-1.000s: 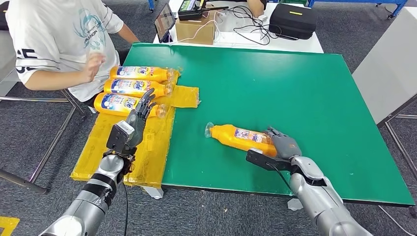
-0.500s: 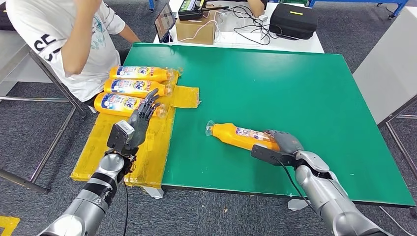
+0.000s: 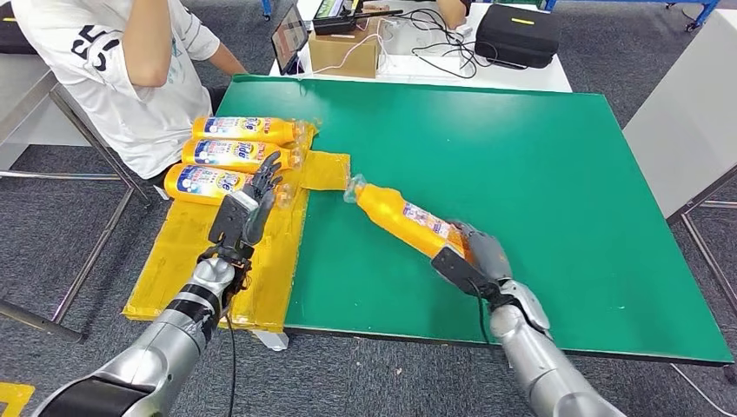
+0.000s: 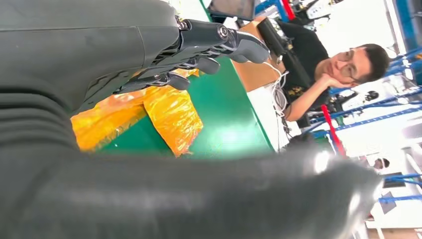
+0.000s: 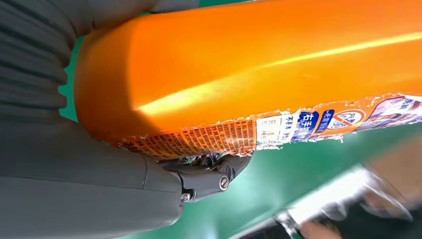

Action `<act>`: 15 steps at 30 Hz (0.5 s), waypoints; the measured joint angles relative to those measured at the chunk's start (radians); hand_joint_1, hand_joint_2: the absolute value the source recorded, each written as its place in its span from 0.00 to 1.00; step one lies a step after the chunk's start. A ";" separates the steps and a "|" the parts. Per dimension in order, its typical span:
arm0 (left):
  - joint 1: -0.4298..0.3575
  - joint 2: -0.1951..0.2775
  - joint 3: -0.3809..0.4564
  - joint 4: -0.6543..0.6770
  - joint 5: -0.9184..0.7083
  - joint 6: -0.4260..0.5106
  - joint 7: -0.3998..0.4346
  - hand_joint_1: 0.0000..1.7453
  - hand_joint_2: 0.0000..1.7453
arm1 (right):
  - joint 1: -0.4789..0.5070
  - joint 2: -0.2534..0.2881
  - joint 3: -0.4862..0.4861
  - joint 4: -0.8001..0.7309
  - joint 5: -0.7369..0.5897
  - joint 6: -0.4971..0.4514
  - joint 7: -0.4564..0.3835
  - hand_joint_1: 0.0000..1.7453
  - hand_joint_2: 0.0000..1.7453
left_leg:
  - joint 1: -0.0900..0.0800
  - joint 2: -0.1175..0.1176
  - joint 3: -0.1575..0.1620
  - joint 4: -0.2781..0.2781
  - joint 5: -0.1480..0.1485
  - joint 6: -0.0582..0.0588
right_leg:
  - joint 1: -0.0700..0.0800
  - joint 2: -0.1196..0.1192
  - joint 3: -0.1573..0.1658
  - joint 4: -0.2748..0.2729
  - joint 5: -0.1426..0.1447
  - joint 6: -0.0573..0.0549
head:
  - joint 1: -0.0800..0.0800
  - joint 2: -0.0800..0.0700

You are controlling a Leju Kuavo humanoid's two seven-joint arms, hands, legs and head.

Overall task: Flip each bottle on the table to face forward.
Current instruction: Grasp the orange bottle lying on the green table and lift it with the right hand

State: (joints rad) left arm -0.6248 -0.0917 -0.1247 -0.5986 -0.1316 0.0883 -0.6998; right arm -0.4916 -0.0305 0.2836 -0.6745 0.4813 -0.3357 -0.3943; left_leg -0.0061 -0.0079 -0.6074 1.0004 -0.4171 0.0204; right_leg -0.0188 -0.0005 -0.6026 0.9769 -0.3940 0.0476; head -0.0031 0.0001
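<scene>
My right hand (image 3: 476,250) grips the base end of an orange bottle (image 3: 400,217) that slants over the green table (image 3: 521,156), its clear cap toward the yellow sheet. The right wrist view shows the bottle (image 5: 259,74) close up with its back label showing and my dark fingers (image 5: 209,174) curled under it. Three orange bottles (image 3: 235,155) lie side by side on the yellow sheet (image 3: 187,252) at the table's left, blue front labels up. My left hand (image 3: 252,198) hovers over that sheet beside the nearest bottle, fingers spread and holding nothing; those fingers (image 4: 219,40) show in the left wrist view.
A person in a white shirt (image 3: 113,69) sits at the far left beside the three bottles. Behind the green table stands a white table with a cardboard box (image 3: 348,48), cables and a black case (image 3: 517,35). Another person (image 4: 343,69) sits in the background.
My right hand has swung the orange bottle toward the left, so its cap now points at the yellow sheet. The left hand edged slightly forward. The seated person raised an arm.
</scene>
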 joint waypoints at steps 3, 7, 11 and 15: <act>-0.025 -0.026 0.014 0.046 -0.005 0.022 0.008 0.00 1.00 | 0.002 0.066 -0.032 -0.004 -0.054 -0.047 -0.035 1.00 1.00 | 0.001 -0.001 -0.002 0.000 0.000 0.000 | 0.001 0.000 -0.001 0.000 0.000 0.000 | 0.000 0.000; -0.042 -0.045 0.025 0.076 -0.005 0.030 0.015 0.00 1.00 | 0.002 0.119 -0.058 -0.004 -0.082 -0.066 -0.054 1.00 1.00 | 0.001 -0.001 -0.003 0.000 0.000 0.000 | 0.000 0.000 -0.002 0.000 0.000 0.000 | 0.000 0.000; -0.049 -0.052 0.036 0.094 -0.005 0.034 0.018 0.00 1.00 | 0.003 0.139 -0.070 -0.004 -0.093 -0.069 -0.063 1.00 1.00 | 0.000 -0.001 -0.004 0.000 0.000 0.000 | -0.001 0.000 -0.003 0.000 0.000 0.000 | 0.000 0.000; -0.052 -0.057 0.041 0.104 -0.004 0.031 0.027 0.00 1.00 | 0.002 0.159 -0.079 -0.003 -0.129 -0.080 -0.097 1.00 1.00 | 0.000 -0.001 -0.004 0.000 0.000 0.000 | -0.001 0.000 -0.003 0.000 0.000 0.000 | 0.000 0.000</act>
State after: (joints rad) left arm -0.6772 -0.1487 -0.0841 -0.4941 -0.1357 0.1198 -0.6730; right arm -0.4894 0.1287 0.2047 -0.6776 0.3519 -0.4152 -0.4916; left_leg -0.0065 -0.0092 -0.6115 1.0004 -0.4170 0.0203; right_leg -0.0194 -0.0007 -0.6056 0.9767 -0.3941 0.0475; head -0.0029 0.0002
